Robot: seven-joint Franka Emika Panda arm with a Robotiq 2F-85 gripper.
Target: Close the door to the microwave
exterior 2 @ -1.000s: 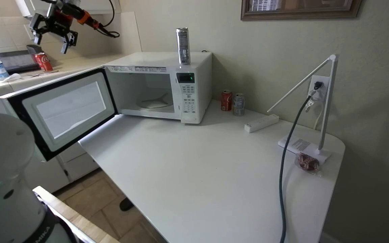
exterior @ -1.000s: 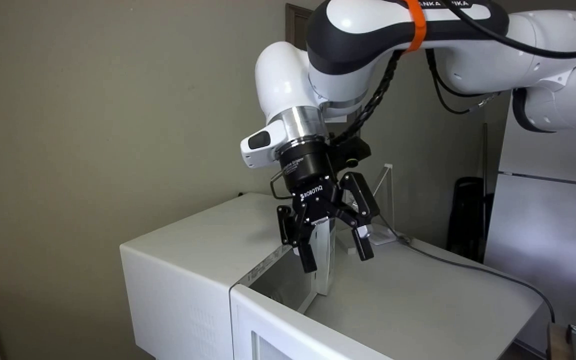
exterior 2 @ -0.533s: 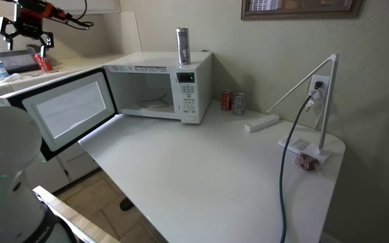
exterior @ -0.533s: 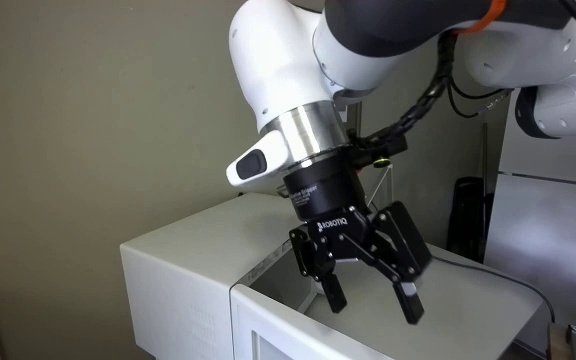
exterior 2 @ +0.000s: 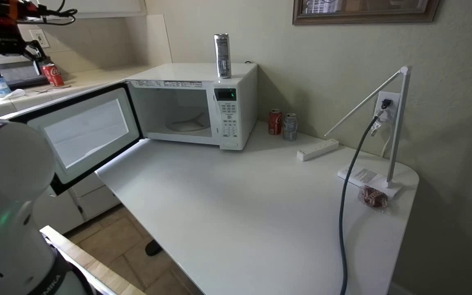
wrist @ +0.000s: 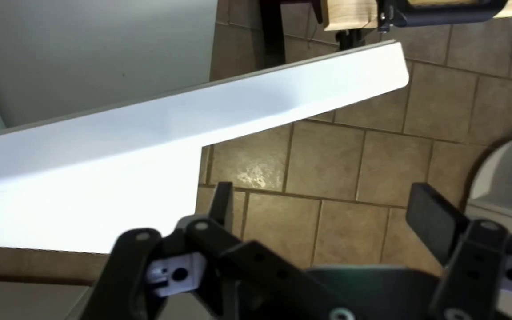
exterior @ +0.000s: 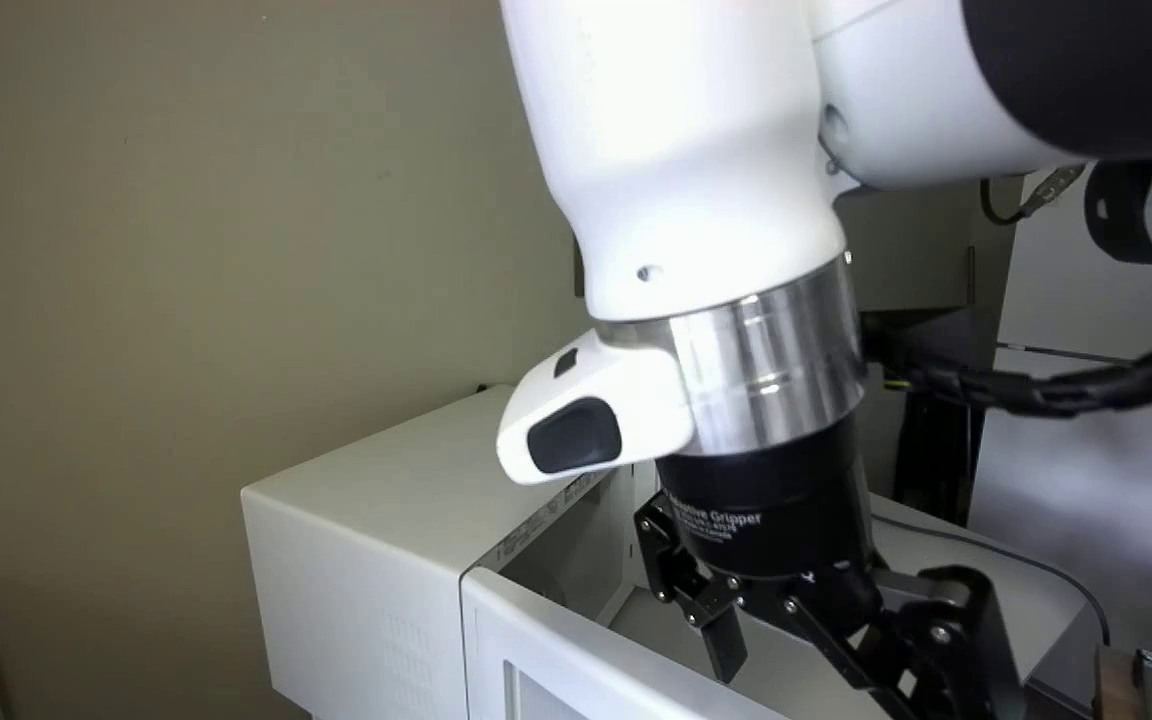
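My black jointed fingers (wrist: 434,222) stand apart from the white rectangular pale-windowed door (exterior 2: 82,131)

I have them spread wide, gripping nothing; in the wrist view brown tile floor (wrist: 327,160) shows between the tips. The door's top edge slants there above and left of them, a gap between. The door stands open on the boxy white microwave (exterior: 386,530), jutting beyond the white surface (exterior 2: 236,213).
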